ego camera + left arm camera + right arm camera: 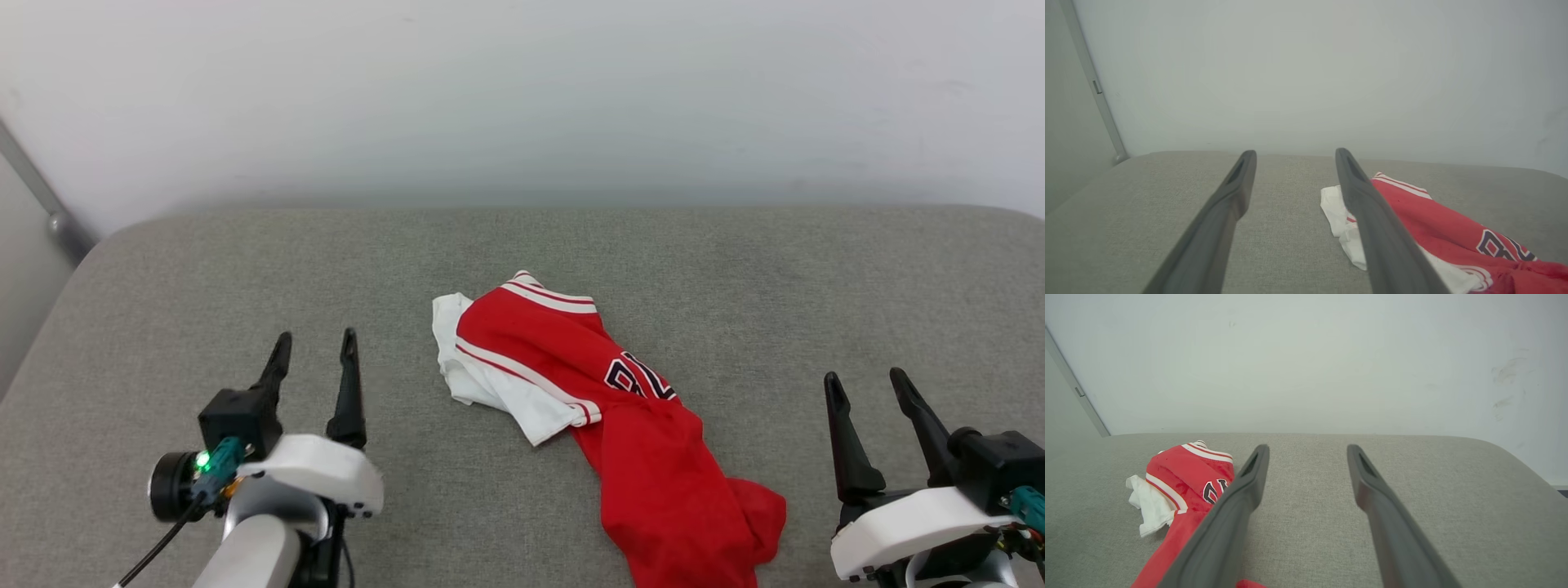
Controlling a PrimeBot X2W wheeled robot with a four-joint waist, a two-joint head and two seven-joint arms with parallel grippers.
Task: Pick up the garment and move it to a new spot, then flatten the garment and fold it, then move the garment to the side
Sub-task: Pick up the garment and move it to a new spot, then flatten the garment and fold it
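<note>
The jersey (604, 384) lies crumpled in a loose diagonal heap near the middle of the grey cushion (163, 327). Its striped trim and white sleeve are at the far left end, and the plain red cloth trails toward the near right edge. Part of the black lettering shows on top.

The left gripper (317, 333) sits at the lower left, its white forearm rising from the bottom edge. Its two dark fingers point away from the robot toward the pale wall (522, 98). They are spread apart with nothing between them, clear of the jersey, which lies off to their right.

The right gripper (864, 376) mirrors it at the lower right. Its fingers point forward and lean slightly left, also spread wide and holding nothing. The red tail of the jersey lies to its left, apart from the fingers.
</note>
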